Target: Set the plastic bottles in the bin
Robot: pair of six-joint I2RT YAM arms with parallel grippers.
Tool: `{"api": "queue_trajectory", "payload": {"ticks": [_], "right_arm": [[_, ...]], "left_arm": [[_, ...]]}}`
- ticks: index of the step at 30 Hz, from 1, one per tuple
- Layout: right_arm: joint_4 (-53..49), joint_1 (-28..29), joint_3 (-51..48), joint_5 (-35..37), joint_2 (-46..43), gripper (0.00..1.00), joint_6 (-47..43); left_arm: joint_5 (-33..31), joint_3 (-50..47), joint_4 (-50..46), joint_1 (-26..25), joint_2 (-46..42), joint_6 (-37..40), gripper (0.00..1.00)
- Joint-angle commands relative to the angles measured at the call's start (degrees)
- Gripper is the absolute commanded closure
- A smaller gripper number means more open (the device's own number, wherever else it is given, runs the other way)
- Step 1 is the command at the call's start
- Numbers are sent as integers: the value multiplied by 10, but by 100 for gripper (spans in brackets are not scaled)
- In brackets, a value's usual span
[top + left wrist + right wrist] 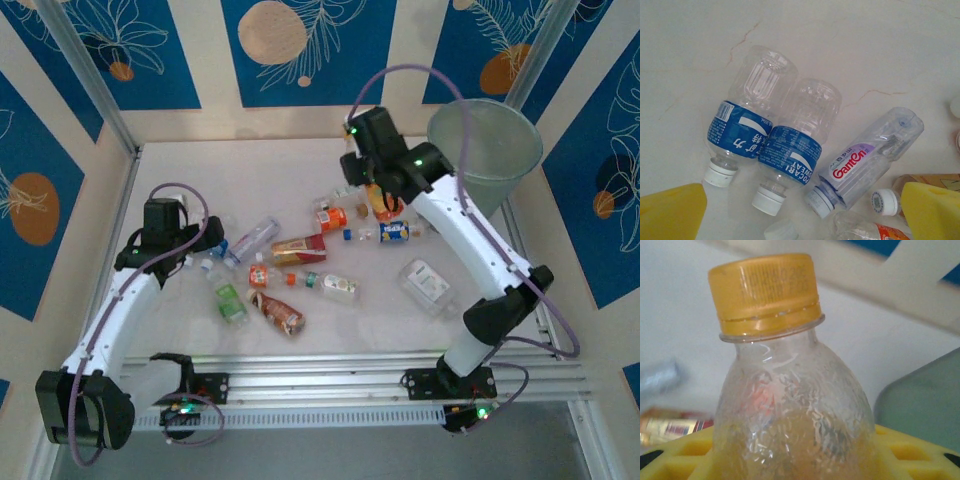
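My right gripper is shut on a clear bottle with a yellow-orange cap, just left of the bin. The bottle's dimpled shoulder rises between my yellow fingers; the grey-green bin wall stands off to its right. My left gripper hangs open over two blue-label bottles and a clear red-lettered bottle lying on the table. Its yellow fingertips flank them without touching. Several more bottles lie mid-table, one orange-labelled, one green.
A flattened clear bottle lies apart near the right arm. The green bottle's white cap sits beside the blue-label bottles. Blue-patterned walls enclose the table, and a metal rail runs along its near edge.
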Motion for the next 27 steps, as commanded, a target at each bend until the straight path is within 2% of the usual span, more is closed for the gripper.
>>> {"api": "queue_trajectory", "payload": {"ticks": [1,5,7,9,13,15,21,27], "right_arm": [[52,-24,36,96,-9,68,-27],[103,-78,40,129,-17,69,-27],[131,-104,24,99,-31,71,-24],[173,-115,-4,84,-47,72,-16],[243,-114,-42,110,-61,75,-11],[303,-115,-77,120,-70,75,-26],[580,-117,-202,138,-84,75,-144],[808,-132,-255,156,-50,79,-273]], "left_arm": [[8,16,-2,-4,-8,3,1],[17,16,2,-4,-7,2,1],[20,14,3,-4,-7,3,1],[24,11,5,-4,-7,2,1],[26,10,8,-4,-8,3,0],[25,12,7,-4,-10,7,1],[35,11,13,-4,-10,12,0],[50,23,2,-4,0,25,0]]}}
